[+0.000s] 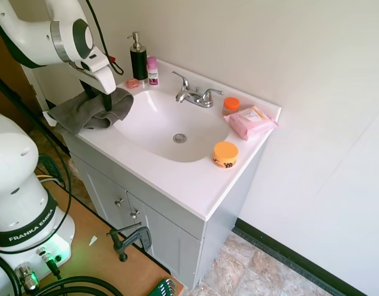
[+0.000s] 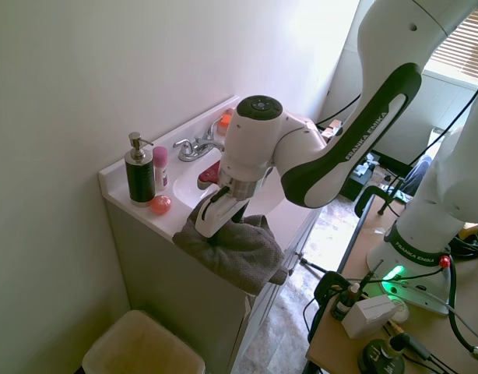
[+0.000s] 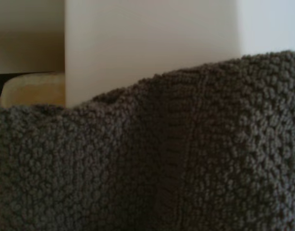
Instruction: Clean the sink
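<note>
The sink sits in the middle of the white vanity top, an oval glossy basin with a metal drain at its low point and a chrome faucet behind it. At the basin's edge nearest the arm lies a grey cloth, bunched on the counter corner and hanging partly over the front, as the second exterior view shows.

Our gripper is down in the folds of that cloth. We see a dark finger pressing into it, and the cloth hides the tips, but the jaws are apart, not closed on the fabric.

We judge the cloth soft, light and floppy; its knobbly weave fills the wrist view. It will drape and drag instead of holding a shape, so a pinch on a thick raised fold near the middle should keep a pad of fabric under the fingers. The basin itself is rigid, fixed and slick, so the cloth should glide; the curved walls call for pressure that follows the slope.

Nearby stand a soap pump, a pink bottle, an orange-lidded jar and a pink wipes pack; wide sweeps could knock them
</note>
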Available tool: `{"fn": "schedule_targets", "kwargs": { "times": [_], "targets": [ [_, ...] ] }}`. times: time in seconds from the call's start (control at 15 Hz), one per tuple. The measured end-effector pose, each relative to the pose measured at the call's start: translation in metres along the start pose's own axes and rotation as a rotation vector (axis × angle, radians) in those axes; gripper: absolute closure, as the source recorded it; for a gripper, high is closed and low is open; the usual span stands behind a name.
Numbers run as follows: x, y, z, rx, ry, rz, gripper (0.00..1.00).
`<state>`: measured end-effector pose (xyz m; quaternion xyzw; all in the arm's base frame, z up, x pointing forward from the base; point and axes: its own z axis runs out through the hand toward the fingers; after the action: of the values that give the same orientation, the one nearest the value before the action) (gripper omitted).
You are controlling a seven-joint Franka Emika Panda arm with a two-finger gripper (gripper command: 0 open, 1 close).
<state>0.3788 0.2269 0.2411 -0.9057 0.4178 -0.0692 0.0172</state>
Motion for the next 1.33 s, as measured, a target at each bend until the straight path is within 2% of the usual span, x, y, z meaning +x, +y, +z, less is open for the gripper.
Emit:
{"fn": "schedule_targets", "kwargs": {
  "times": [0.33,0.53,0.93,1.13,1.33],
  "targets": [
    [0.002,-0.003,-0.001,-0.004,-0.008,0.023,1.0],
    [0.018,-0.004,-0.001,-0.008,-0.009,0.068,1.0],
    [0.085,-0.007,0.01,-0.001,-0.042,0.275,1.0],
    [0.119,0.003,0.034,-0.036,-0.087,0.37,1.0],
    [0.134,0.013,0.058,-0.066,-0.149,0.432,1.0]
  ]
}}
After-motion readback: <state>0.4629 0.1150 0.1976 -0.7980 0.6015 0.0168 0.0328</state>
